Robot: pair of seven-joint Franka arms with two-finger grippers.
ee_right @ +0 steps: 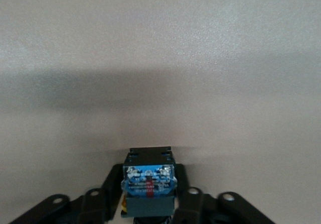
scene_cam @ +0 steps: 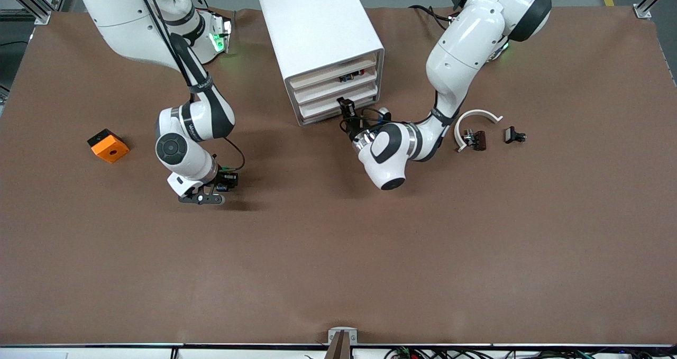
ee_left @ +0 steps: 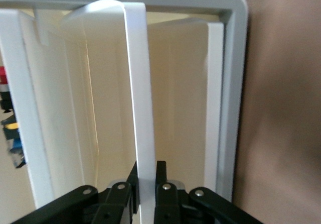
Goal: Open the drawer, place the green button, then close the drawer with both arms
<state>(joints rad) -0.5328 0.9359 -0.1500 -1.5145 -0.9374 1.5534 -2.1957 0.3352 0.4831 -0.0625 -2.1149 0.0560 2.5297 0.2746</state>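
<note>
Left gripper [scene_cam: 345,107] at the cabinet [scene_cam: 317,42] front, fingers [ee_left: 161,176] pinched on a drawer [ee_left: 142,98] front's edge. Right gripper [scene_cam: 225,182] low over the surface [scene_cam: 338,264] toward the right arm's end, fingers [ee_right: 188,194] closing on the button [ee_right: 149,180]. Orange cube [scene_cam: 108,145] lies near that end; white strip part [scene_cam: 472,131] near the left arm.

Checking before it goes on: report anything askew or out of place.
Nothing stands out. The left hand grips a drawer front at the cabinet; the right hand is closing on the button.
</note>
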